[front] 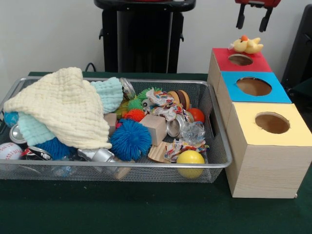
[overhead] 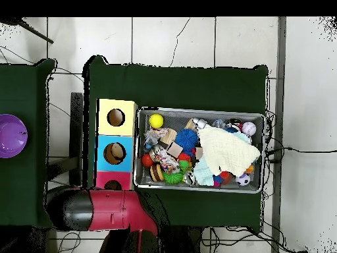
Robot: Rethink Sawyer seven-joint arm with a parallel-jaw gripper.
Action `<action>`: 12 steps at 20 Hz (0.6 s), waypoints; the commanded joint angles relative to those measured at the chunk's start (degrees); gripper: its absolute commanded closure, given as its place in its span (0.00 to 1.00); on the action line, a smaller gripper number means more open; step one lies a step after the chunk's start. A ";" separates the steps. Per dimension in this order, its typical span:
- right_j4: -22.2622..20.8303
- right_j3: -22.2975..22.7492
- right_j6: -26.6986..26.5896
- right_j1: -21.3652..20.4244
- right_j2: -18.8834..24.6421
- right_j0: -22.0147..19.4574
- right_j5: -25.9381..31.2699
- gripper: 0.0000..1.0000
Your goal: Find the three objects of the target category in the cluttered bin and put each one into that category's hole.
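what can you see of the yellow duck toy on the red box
The duck toy is small, pale yellow and soft-looking, plush or rubber, with an orange patch at its head end. It lies on the red box top, at the far rim of the round hole, not yet dropped in. The gripper hangs just above it, open and not touching. The arm hides it in the overhead view.

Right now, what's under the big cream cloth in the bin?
Peeking out beneath the cream cloth: a light blue cloth, a blue spiky ball and a baseball at its edge. Anything under its middle is covered.
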 commanded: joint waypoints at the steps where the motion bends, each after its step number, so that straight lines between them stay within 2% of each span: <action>1: -2.80 1.37 5.42 3.79 1.55 -1.98 -4.71 0.00; 12: -3.22 2.77 4.76 5.01 1.66 -2.39 -8.21 0.00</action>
